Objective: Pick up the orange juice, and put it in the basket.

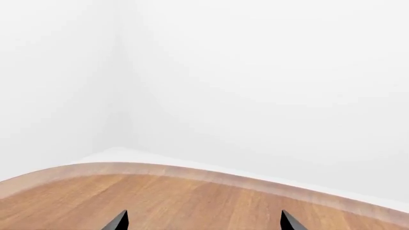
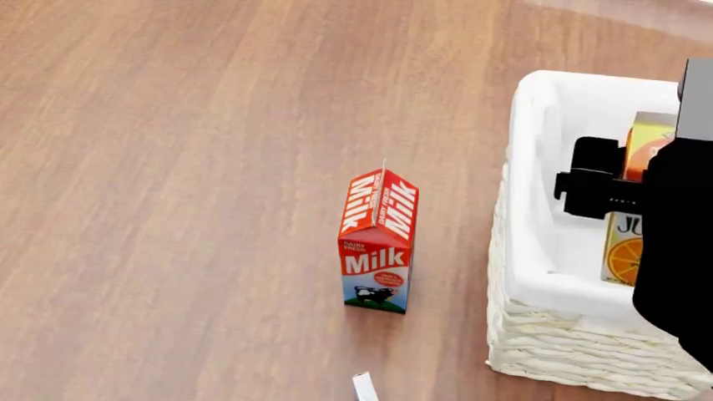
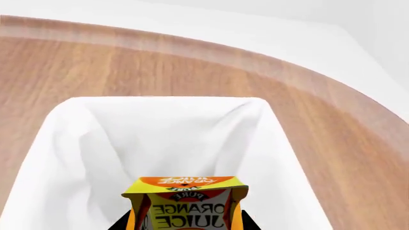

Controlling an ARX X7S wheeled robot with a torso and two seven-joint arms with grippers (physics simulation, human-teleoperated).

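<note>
While the right gripper [image 3: 184, 221] hangs over the basket [image 2: 533, 251], the orange juice carton [image 3: 184, 203] sits squarely between its two dark fingertips [image 3: 121, 223], one on each side panel, and both look pressed against the carton. From the head view, the orange juice carton is inside the basket's white cloth liner, its orange-slice picture low down near the liner's front wall, and the black arm covers much of it. Whether its base rests on the basket floor cannot be told. The wicker basket stands on the wooden table [image 2: 167, 167], and the red-and-white milk carton [image 2: 378, 242] stands upright near the basket, well clear of the fingers.

Over on the other side, the left gripper [image 1: 203, 221] shows only two dark finger tips [image 1: 118, 221], set wide apart, with bare wooden tabletop between them and nothing in their grasp.
</note>
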